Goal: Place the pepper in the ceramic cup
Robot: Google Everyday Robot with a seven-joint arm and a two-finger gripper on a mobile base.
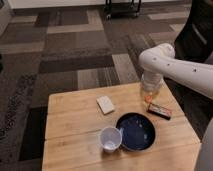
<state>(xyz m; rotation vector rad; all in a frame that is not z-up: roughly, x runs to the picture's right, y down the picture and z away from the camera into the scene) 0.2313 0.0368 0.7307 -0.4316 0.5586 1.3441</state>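
Observation:
My gripper (149, 94) points down over the far right part of the wooden table (70, 125), on a white arm coming in from the right. It is part open around the pepper (148, 99), whose orange-red end shows just below the fingers, close to the tabletop. The ceramic cup (110, 138), small, pale and round, stands upright near the table's front edge, well to the front left of the gripper. It touches the left rim of a dark blue plate.
The dark blue plate (136, 131) lies between cup and gripper. A dark box with red markings (159, 110) lies just right of the gripper. A flat white object (105, 104) rests mid-table. Patterned carpet lies beyond, with a black cart (122, 7) at the back.

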